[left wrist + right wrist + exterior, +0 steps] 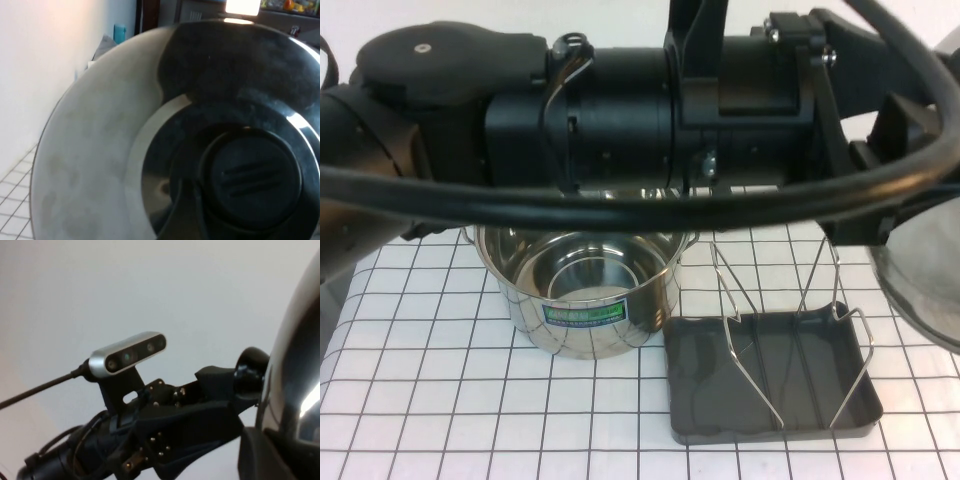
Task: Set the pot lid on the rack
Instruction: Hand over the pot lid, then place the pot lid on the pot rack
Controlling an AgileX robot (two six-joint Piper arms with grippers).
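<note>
The pot lid (923, 297) hangs on edge in the air at the far right, beyond the rack (782, 330), whose wire prongs stand over a dark grey tray (705, 400). The lid fills the left wrist view (100, 150), its black knob (256, 181) close and face-on. In the right wrist view my left gripper (227, 377) reaches up to the knob (252, 365). My right gripper (280, 452) is at the lid's rim (295, 365), one finger (262, 455) lying against its top side. My left arm (620, 110) crosses the top of the high view.
The steel pot (582, 292) with a green label stands open on the gridded cloth (440, 400), just left of the tray. A black cable (640, 200) sweeps across in front of the arm.
</note>
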